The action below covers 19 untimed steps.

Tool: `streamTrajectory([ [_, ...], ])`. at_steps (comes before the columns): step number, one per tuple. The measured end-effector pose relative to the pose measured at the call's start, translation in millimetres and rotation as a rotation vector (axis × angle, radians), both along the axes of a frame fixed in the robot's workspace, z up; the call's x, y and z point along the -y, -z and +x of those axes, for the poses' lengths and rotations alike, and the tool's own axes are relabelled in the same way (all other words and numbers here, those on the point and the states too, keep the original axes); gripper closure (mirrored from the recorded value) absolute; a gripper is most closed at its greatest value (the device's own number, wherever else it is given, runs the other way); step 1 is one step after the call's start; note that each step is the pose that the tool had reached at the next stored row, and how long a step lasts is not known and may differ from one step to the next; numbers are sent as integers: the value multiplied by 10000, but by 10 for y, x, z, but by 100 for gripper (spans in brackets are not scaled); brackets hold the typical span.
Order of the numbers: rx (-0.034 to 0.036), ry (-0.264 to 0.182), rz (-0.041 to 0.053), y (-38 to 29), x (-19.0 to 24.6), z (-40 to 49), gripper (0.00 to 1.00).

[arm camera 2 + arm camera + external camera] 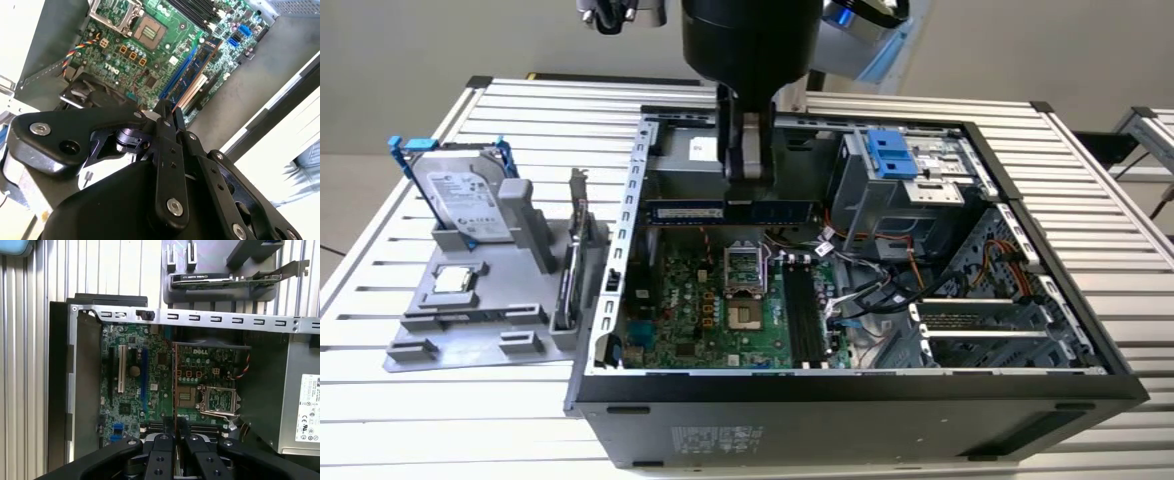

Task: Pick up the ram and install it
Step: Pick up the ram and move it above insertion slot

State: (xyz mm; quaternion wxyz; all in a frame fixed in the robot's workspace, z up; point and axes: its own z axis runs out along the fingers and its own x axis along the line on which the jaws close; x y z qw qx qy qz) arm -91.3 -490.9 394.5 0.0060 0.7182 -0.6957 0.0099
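The ram point(707, 211) is a long dark blue stick, held level inside the open computer case point(854, 385). My gripper point(747, 195) comes down from above and is shut on the stick's middle. The stick hangs high over the middle of the green motherboard point(707, 305), apart from the black memory slots point(803, 315) nearer the case's front. In both wrist views the ram shows edge-on as a thin strip point(200, 62) point(173, 390) running out from between the black fingers point(165, 125) point(162, 452).
A grey fixture point(467, 320) at the exterior view's left holds a silver hard drive in a blue frame point(460, 200), an expansion card point(574, 250) and a small chip point(454, 280). Drive cages point(907, 170) and loose cables point(881, 285) crowd the case's right side.
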Motion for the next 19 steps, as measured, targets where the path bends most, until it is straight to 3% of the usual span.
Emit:
streamTrajectory([
  [19, -33, 0, 0, 0, 0, 359, 100],
])
